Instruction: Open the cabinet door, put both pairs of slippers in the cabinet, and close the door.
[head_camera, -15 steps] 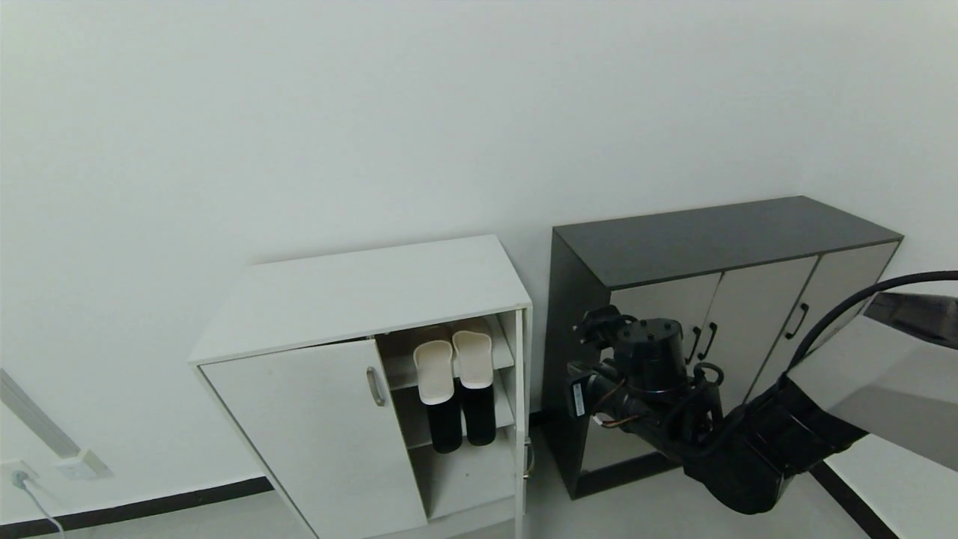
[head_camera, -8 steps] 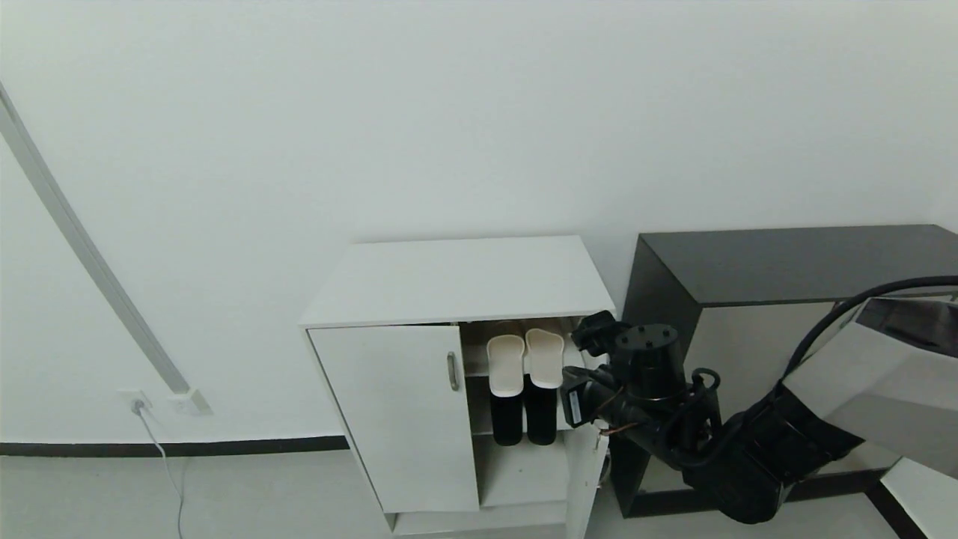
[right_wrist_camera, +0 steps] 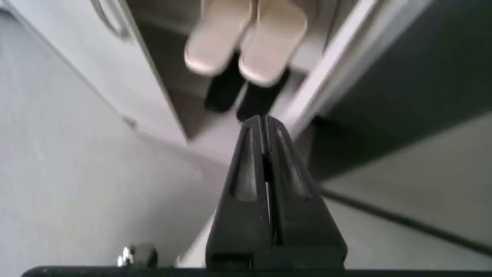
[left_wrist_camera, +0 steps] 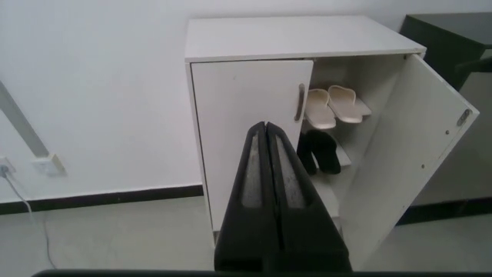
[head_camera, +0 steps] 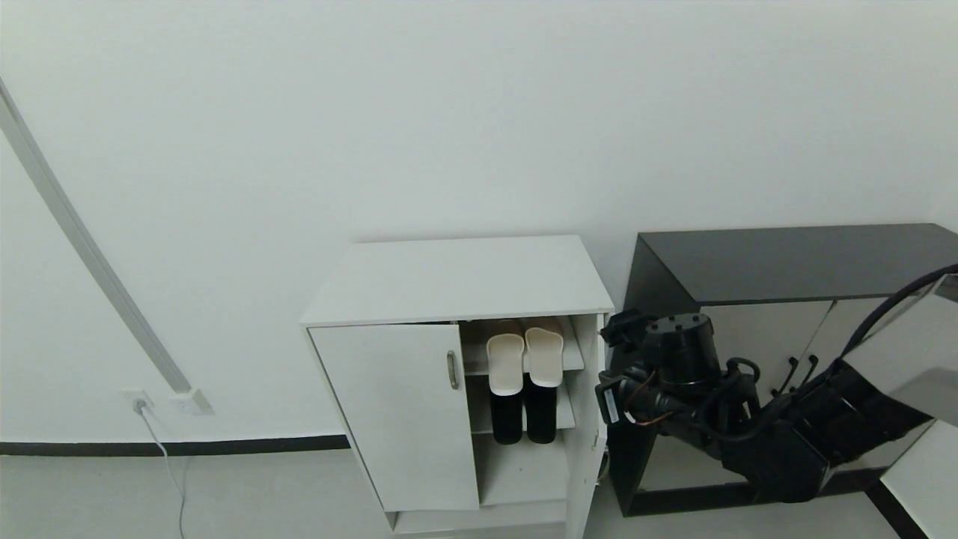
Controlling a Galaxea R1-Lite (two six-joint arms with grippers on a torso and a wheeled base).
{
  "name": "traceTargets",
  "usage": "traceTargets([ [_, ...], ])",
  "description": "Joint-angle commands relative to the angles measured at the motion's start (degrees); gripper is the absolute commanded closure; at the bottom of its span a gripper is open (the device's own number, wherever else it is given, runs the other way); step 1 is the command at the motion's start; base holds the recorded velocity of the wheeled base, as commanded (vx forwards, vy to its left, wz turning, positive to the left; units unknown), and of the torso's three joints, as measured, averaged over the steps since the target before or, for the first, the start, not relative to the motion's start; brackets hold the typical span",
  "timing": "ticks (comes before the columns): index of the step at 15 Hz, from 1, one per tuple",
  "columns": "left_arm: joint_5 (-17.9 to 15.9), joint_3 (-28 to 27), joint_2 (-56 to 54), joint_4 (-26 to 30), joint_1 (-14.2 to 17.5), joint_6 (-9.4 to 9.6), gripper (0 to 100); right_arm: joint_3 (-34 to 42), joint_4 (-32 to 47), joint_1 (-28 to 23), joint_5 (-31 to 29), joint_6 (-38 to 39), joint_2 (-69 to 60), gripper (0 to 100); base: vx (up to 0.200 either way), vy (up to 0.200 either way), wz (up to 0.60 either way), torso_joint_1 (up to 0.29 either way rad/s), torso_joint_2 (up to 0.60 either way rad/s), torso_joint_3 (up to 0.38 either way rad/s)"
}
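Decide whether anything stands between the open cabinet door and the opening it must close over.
Nothing visible does. The open door stands swung out, and the beige slippers and black slippers lie on shelves inside the cabinet. The right gripper is by the door's edge, seemingly on its outer side.

Shoe storage: item count.
One white rectangular cabinet (head_camera: 456, 277), two doors; one pair of cream flat slippers (head_camera: 507, 365), two pieces; one pair of black slippers (head_camera: 524, 415), two pieces; one dark grey low cabinet (head_camera: 786, 254).

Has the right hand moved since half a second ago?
Yes. The right hand moved rightward, away from the open side of the white cabinet, toward the black cabinet.
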Motion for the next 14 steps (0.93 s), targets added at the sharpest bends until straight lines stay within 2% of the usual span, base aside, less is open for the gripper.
traceTargets([
  [1, -0.02, 0.01, 0.08, 0.0, -0.01, 0.0, 100, 1.07, 0.86, -0.96, 0.01, 0.04, -2.66, 100, 0.0, 0.0, 0.0, 0.0, 0.0, 0.0],
  [5, -0.02, 0.01, 0.08, 0.0, -0.01, 0.0, 100, 3.35, 1.39, -1.67, 0.1, -0.05, -0.81, 100, 0.0, 0.0, 0.0, 0.0, 0.0, 0.0],
  [10, -0.02, 0.01, 0.08, 0.0, -0.01, -0.09, 100, 2.74, 0.68, -1.93, 1.06, 0.13, 4.29, 100, 0.0, 0.0, 0.0, 0.0, 0.0, 0.0],
  [12, -0.02, 0.01, 0.08, 0.0, -0.01, 0.0, 100, 1.51, -1.78, -1.84, 2.2, 0.39, 6.92, 100, 0.0, 0.0, 0.0, 0.0, 0.0, 0.0],
  [14, -0.02, 0.01, 0.08, 0.0, -0.01, 0.0, 100, -0.08, -7.93, -1.75, 3.52, 0.65, 10.61, 100, 0.0, 0.0, 0.0, 0.0, 0.0, 0.0],
])
